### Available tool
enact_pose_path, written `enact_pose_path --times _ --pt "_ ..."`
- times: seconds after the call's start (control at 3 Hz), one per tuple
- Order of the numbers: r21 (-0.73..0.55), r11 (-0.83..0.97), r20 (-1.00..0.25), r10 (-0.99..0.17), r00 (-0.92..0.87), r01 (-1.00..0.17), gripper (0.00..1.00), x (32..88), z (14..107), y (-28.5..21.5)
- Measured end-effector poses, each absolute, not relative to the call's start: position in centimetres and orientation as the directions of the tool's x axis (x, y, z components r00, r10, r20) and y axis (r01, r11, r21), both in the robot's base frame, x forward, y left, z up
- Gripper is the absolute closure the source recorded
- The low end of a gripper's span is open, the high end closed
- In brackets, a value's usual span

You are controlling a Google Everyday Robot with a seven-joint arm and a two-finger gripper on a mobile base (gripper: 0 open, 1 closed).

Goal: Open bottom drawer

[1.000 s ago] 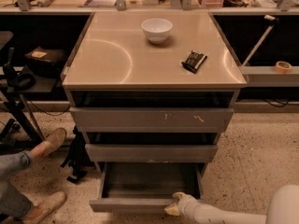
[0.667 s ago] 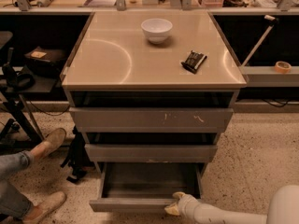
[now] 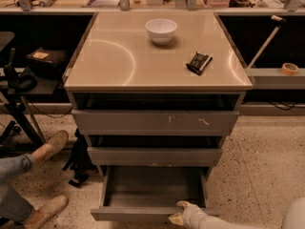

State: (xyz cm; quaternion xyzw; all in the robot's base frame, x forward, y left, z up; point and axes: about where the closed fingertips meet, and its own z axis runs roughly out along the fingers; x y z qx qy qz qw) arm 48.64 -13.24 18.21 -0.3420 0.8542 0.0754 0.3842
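Gripper at lower frame edge, jaws clamped over the top lip of the bottom drawer, right of centre | drawer stands well out below the middle drawer | I judge it stiff, light and free-sliding; with no handle, the lip is my only hold | off-centre pull may skew it.
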Motion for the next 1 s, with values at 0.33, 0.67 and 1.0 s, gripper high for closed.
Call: enact_pose_path --times 0.33,0.67,1.0 --pt "-0.133 0.762 -0.718 -0.515 -0.468 -0.634 1.00 46.8 18.0 -13.0" --pt "-0.133 0.762 -0.718 -0.515 -0.468 -0.634 1.00 46.7 18.4 -13.1" --pt "-0.131 0.770 -0.729 -0.502 -0.466 -0.624 1.00 44.5 18.1 -12.9"
